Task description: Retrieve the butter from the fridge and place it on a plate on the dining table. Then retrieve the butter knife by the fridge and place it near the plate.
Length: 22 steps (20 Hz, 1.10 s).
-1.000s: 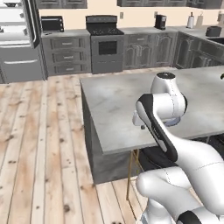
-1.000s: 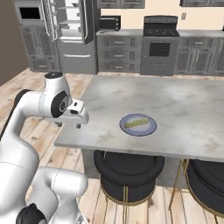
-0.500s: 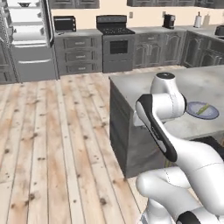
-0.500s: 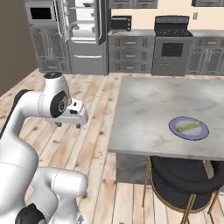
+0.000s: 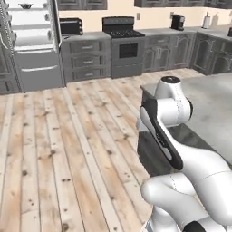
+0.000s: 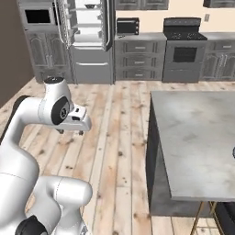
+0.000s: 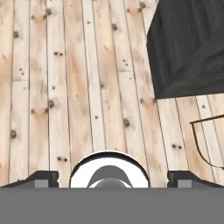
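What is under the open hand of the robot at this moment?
Under the hand lies bare wooden floor, with the dining table base off to one side. The hand holds nothing.

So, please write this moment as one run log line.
gripper: jaws open, empty | under it: wood floor | fridge: door open | dining table: beside arm

Dining table cut by frame edge

Pale plank floor runs back to dark cabinets along the far wall — a black stove among them, a toaster oven on the countertop beside it.
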Tool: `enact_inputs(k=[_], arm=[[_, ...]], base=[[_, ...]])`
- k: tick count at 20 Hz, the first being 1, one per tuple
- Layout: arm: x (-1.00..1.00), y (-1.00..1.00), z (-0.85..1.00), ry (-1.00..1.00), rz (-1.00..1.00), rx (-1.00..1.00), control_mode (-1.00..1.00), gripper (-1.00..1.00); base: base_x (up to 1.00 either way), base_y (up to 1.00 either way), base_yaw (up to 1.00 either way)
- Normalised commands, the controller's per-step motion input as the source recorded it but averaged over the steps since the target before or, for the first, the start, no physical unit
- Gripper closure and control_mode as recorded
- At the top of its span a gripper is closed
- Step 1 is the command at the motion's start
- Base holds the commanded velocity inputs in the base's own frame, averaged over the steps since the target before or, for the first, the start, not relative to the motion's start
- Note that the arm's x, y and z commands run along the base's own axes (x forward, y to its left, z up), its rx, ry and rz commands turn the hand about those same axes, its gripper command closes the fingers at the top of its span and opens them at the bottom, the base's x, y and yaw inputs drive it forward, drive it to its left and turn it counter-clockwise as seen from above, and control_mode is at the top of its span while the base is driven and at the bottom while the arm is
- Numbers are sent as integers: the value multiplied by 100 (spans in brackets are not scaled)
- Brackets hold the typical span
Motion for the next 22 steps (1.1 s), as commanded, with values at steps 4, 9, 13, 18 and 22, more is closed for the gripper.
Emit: enact_inputs(k=[4,9,13,18,22], arm=[[0,0,0,0,0,0,100,-100],[0,0,0,0,0,0,100,-100],[0,0,0,0,0,0,100,-100],[0,0,0,0,0,0,100,-100],[0,0,0,0,0,0,100,-100]], base=[[99,100,-31],[99,100,-36],[79,100,-37],[100,65,-21],[100,75,-29]])
